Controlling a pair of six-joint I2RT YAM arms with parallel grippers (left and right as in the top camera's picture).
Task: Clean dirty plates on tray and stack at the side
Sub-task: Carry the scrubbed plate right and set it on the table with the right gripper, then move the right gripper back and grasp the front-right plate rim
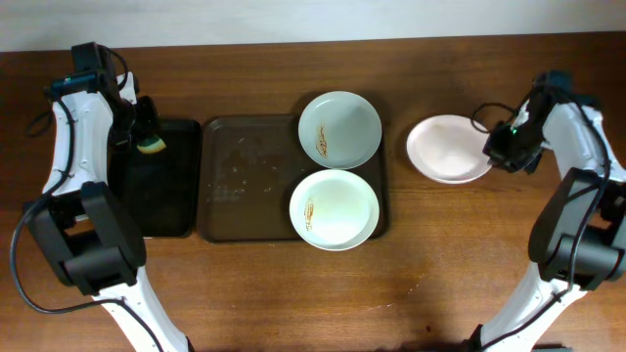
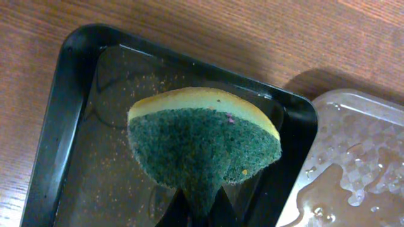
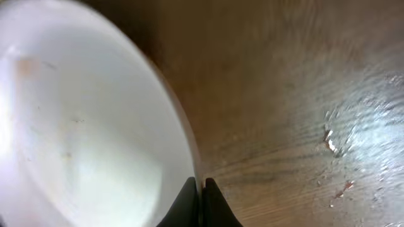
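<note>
Two pale green plates with orange-brown smears sit on the brown tray point(image 1: 240, 181): one at the back right point(image 1: 339, 128), one at the front right point(image 1: 334, 208). A white plate point(image 1: 447, 148) lies on the table to the right of the tray. My right gripper point(image 1: 494, 149) is shut and empty at its right rim point(image 3: 200, 189); the plate fills the left of the right wrist view point(image 3: 82, 126). My left gripper point(image 1: 147, 132) is shut on a yellow and green sponge point(image 2: 202, 142) above the black tray point(image 2: 69, 126).
The black tray point(image 1: 156, 181) lies left of the brown tray and holds crumbs and wet marks. The brown tray's corner point(image 2: 353, 164) with water drops shows at the right of the left wrist view. Bare wooden table lies in front.
</note>
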